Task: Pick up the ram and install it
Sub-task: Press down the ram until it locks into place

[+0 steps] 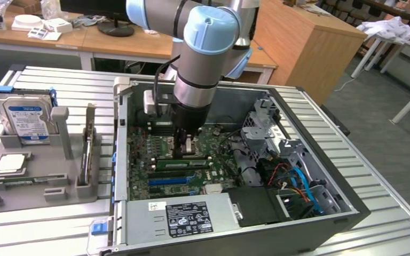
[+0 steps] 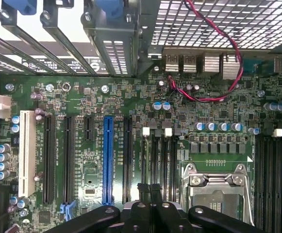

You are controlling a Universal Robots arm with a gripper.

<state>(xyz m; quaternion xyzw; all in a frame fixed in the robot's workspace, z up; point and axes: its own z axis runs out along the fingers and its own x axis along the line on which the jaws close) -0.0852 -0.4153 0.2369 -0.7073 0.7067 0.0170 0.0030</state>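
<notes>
**Gripper low over the motherboard, ram seated below it**

The gripper (image 1: 183, 151) stood inside the open computer case (image 1: 347, 210), its fingers pressed together just above the motherboard (image 2: 82, 160). In the exterior view, the ram (image 1: 181, 163) stood on edge in a slot directly beneath the gripper; whether the two touched could not be told. At that view's left, a grey holder tray (image 1: 30, 184) on the desk (image 1: 45, 224) carried the blue-labelled hard drive (image 1: 27, 117) and a square silver chip (image 1: 11, 163).
</notes>
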